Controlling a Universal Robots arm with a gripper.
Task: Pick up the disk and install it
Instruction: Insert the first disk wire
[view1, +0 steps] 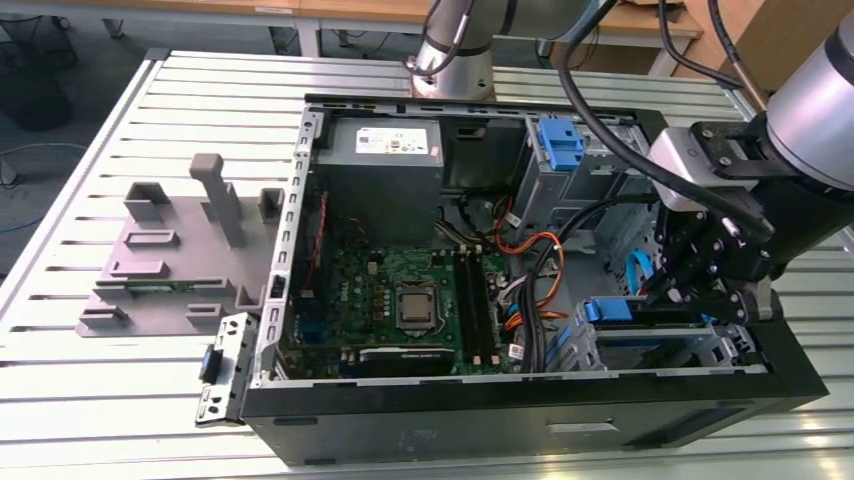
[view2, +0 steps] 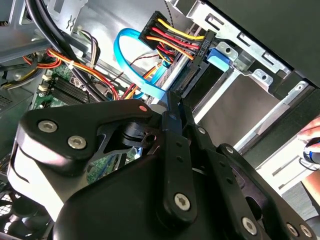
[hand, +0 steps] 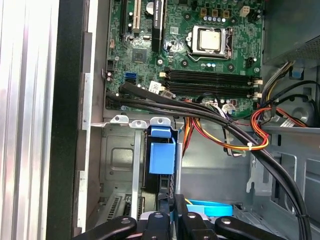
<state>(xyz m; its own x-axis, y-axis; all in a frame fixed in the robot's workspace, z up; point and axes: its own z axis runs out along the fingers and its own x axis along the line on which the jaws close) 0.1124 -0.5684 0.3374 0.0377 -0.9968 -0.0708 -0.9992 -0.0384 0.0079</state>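
The disk sits on edge in the metal drive cage at the case's front corner, on the exterior view's right. Its blue carrier tab faces the motherboard, and the tab also shows in the second wrist view. My gripper hangs just above the cage, at the disk's upper edge. Its black fingers lie close together, shut, with nothing seen between them. In the first wrist view the gripper lines up with the disk. Whether it touches the disk I cannot tell.
The open case lies on a slatted table. Inside are the motherboard, a grey power-supply box, a bare blue bracket and orange cables. A blue cable loops beside the fingers. A grey fixture stands outside the case. A hand shows nearby.
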